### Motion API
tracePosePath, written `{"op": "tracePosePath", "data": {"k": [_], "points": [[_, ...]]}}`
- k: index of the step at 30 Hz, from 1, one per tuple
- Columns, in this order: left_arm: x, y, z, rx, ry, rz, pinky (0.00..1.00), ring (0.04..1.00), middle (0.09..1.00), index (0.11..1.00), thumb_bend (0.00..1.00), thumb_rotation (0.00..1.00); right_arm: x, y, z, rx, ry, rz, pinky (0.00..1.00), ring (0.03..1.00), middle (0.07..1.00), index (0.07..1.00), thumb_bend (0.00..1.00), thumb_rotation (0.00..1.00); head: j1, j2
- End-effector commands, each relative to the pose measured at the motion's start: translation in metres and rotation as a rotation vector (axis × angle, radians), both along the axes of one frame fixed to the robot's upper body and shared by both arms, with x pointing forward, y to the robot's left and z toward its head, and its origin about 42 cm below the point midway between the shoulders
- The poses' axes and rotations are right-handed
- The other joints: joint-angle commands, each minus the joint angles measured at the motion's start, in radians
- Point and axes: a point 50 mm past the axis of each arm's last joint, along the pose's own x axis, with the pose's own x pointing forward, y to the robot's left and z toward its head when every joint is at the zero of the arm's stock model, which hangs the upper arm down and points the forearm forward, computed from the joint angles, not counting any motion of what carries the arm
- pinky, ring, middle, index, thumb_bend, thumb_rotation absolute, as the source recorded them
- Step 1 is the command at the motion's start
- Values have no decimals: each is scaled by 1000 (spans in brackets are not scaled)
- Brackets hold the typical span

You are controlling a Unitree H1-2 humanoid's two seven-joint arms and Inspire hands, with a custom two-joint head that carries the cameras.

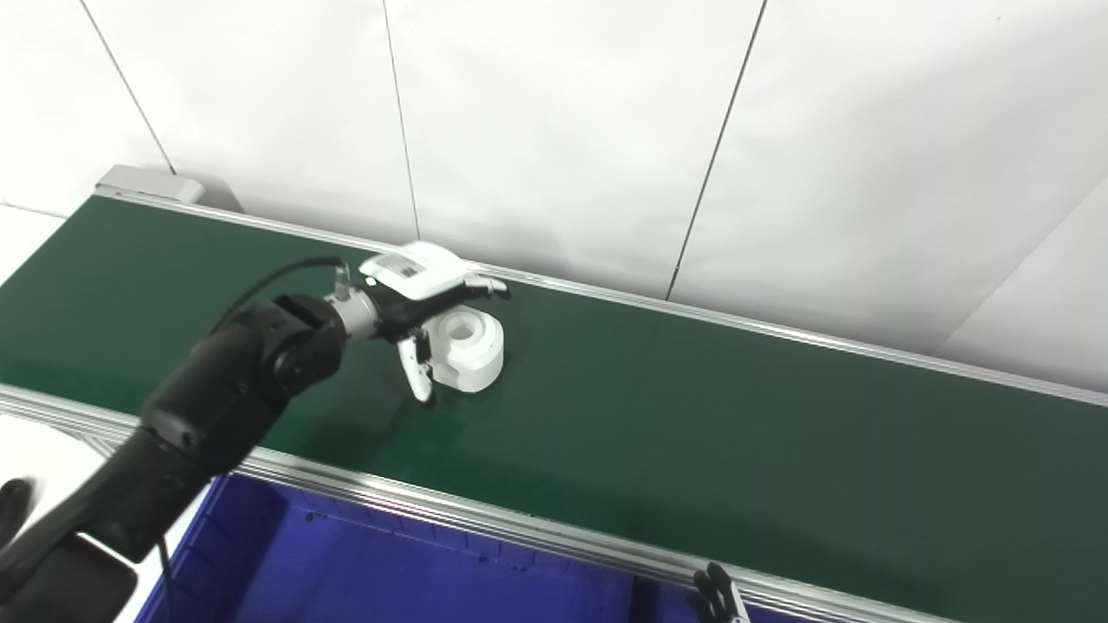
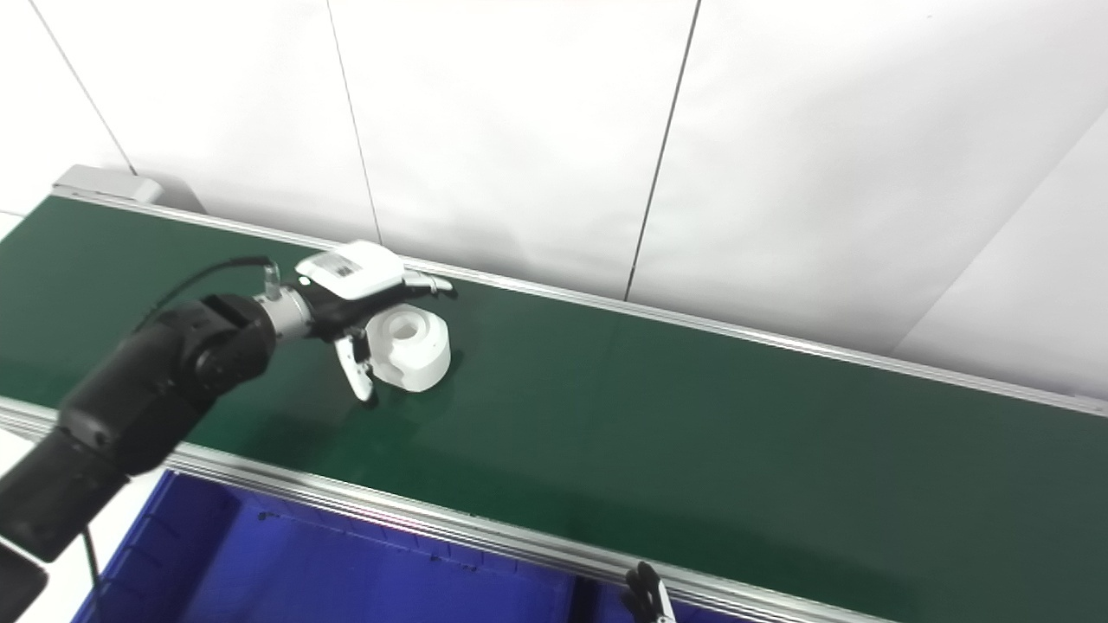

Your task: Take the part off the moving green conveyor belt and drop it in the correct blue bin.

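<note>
On the green conveyor belt (image 1: 658,415), below the white wall, the white part (image 1: 467,346) looks light, stiff and smooth. My left hand (image 1: 414,307) cups it, fingers apart; I should grip its round sides.

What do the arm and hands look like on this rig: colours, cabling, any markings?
The left arm is matte black with rounded segments and a silver metal wrist collar. A thin black cable loops from the forearm to the wrist. The left hand has a white back plate bearing a small label with dark print, a black palm and white fingers. Of the right hand, only dark fingertips show at the bottom edge.
</note>
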Motion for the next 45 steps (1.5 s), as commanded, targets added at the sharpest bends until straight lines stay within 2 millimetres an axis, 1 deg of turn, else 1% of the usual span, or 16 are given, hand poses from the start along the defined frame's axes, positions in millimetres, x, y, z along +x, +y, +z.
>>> {"op": "tracePosePath", "data": {"k": [1, 7, 9, 12, 13, 14, 15, 18, 19, 23, 26, 29, 32, 36, 38, 45], "points": [[10, -6, 14, -39, -115, -12, 697, 795, 838, 863, 1000, 121, -2, 5, 12, 37, -73, 12, 986, 948, 968, 1000, 929, 1000, -1, -1], [12, -24, -9, -193, -147, -10, 586, 695, 748, 759, 937, 17, -2, 8, 13, 47, -74, 11, 981, 947, 964, 1000, 941, 1000, -6, 0], [12, -28, -17, -232, -163, -18, 499, 618, 703, 714, 897, 3, -2, 10, 13, 51, -75, 10, 976, 941, 960, 1000, 944, 1000, -8, 2], [12, -34, -25, -298, -194, -32, 402, 516, 625, 630, 798, 0, -1, 11, 14, 58, -75, 8, 966, 930, 952, 1000, 945, 1000, -9, 1], [12, -35, -26, -309, -198, -35, 372, 485, 609, 564, 662, 23, -1, 12, 13, 60, -74, 7, 963, 929, 951, 1000, 945, 1000, -8, 1], [12, -36, -26, -309, -201, -39, 327, 437, 568, 526, 578, 28, -2, 12, 13, 62, -74, 6, 960, 927, 951, 1000, 947, 1000, -8, 1], [13, -36, -25, -297, -202, -46, 321, 428, 510, 513, 540, 9, -2, 12, 13, 63, -72, 6, 961, 925, 951, 1000, 944, 1000, -8, 1], [14, -38, -20, -254, -205, -63, 330, 431, 485, 507, 525, 1, -1, 12, 13, 69, -71, 8, 968, 925, 951, 1000, 935, 1000, -9, 2], [16, -38, -17, -225, -213, -87, 331, 431, 481, 507, 523, 0, -1, 13, 14, 74, -71, 9, 971, 925, 951, 1000, 933, 1000, -9, 3], [19, -38, -2, -158, -255, -150, 242, 310, 442, 519, 518, 0, -1, 12, 14, 76, -71, 15, 978, 915, 948, 1000, 942, 1000, -7, 5], [21, -39, 12, -133, -273, -178, 200, 261, 417, 522, 517, 0, -1, 12, 14, 75, -71, 18, 976, 911, 946, 1000, 935, 1000, -5, 6], [21, -41, 27, -105, -267, -181, 234, 303, 413, 522, 517, 0, -1, 12, 14, 78, -70, 20, 975, 907, 945, 1000, 929, 1000, -4, 7], [15, -44, 43, -122, -287, -208, 233, 303, 410, 521, 516, 0, 0, 12, 14, 82, -70, 25, 967, 906, 946, 1000, 934, 1000, -2, 15], [-4, -50, 71, -192, -329, -262, 259, 332, 434, 524, 518, 0, 1, 12, 16, 96, -71, 29, 993, 909, 949, 1000, 939, 1000, 1, 41], [-13, -52, 81, -213, -344, -282, 238, 305, 432, 526, 517, 0, 1, 12, 19, 93, -76, 31, 994, 910, 949, 1000, 943, 1000, 3, 63], [-69, -58, 107, -340, -346, -311, 203, 281, 429, 527, 516, 0, 2, 12, 34, 89, -86, 20, 1000, 910, 957, 1000, 976, 1000, 30, 157]]}}
